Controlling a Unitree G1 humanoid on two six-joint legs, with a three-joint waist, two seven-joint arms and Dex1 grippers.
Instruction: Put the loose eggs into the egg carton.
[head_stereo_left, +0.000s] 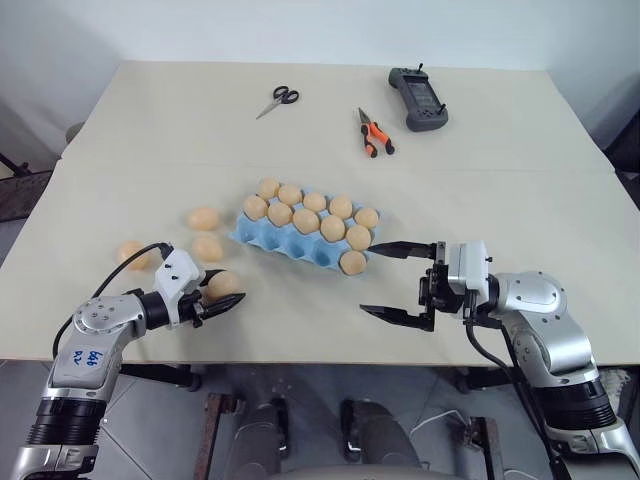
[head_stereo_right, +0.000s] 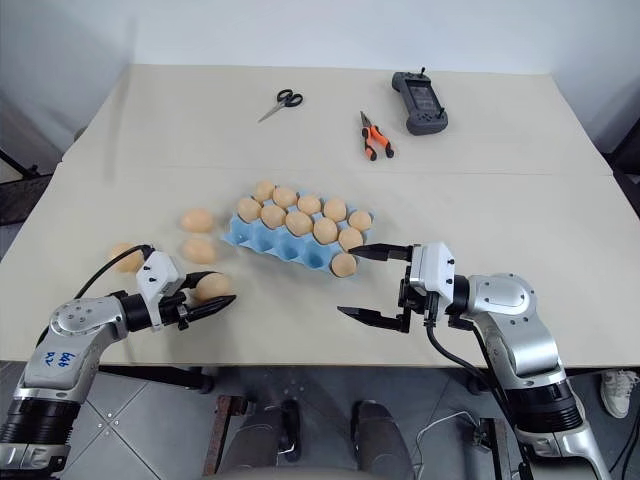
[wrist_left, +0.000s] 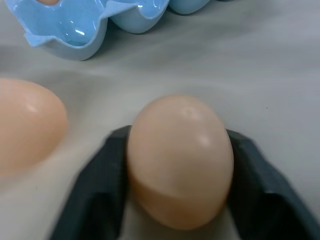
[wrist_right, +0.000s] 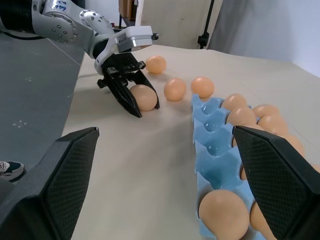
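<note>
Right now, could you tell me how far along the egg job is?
Eleven eggs sit in the carton. The left end effector is shut on an egg on the table. Three more lie loose, and the carton's near row has empty cups.

Eleven eggs (head_stereo_left: 306, 221) in carton (head_stereo_left: 262, 238), four loose eggs (head_stereo_left: 203, 219).

The loose eggs (wrist_left: 180, 160) look smooth with a soft satin shine. The egg carton (wrist_left: 75, 27) is glossy, seems to be moulded plastic. The desk (head_stereo_left: 500, 190) is matt and plain. The left claw (head_stereo_left: 222, 301) has matt black fingers (wrist_left: 95, 200), probably plastic; the arm shells look like brushed metal
</note>
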